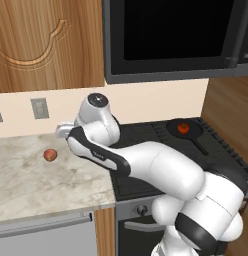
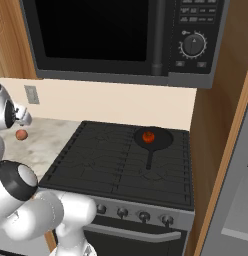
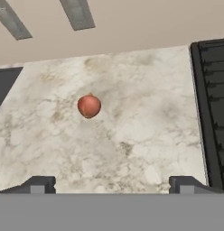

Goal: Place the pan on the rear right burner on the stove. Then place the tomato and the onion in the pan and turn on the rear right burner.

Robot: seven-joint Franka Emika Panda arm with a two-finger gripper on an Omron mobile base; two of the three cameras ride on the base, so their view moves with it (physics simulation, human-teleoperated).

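The pale peach-pink onion (image 3: pixel 89 105) lies alone on the marbled worktop (image 3: pixel 145 135); our white arm (image 1: pixel 146 165) reaches left over it, empty jaws wide apart, the glossy red tomato (image 2: pixel 148 136) in the black pan (image 2: pixel 160 141) on the stove (image 2: pixel 106 165).

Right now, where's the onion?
The onion sits alone on the marble counter, left of the stove, below the wall outlet.

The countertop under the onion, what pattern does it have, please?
Mottled beige-grey marble countertop, clearest in the hand view.
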